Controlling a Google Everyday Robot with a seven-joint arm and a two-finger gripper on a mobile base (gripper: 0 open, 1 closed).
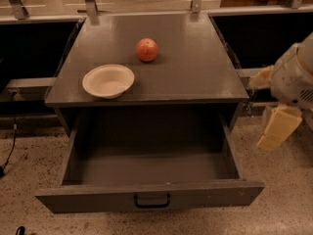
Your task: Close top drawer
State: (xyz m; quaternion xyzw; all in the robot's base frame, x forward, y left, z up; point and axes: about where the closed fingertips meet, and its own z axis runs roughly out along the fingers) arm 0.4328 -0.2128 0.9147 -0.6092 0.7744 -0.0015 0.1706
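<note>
The top drawer (151,165) is a wide dark-grey box, pulled far out of the cabinet and empty inside. Its flat front panel (88,199) faces the camera, with a small black loop handle (152,200) at its middle. My gripper (278,129) is at the right edge of the view, a cream-coloured part hanging below the white arm (296,77). It is beside the cabinet's right side and above the floor, and touches nothing. The lower drawers are out of view.
A white bowl (108,80) and a red apple (146,49) sit on the grey cabinet top (195,67). Dark open shelves flank the cabinet. A metal rail (146,4) runs behind. A black cable (10,146) lies on the speckled floor (288,214) at left.
</note>
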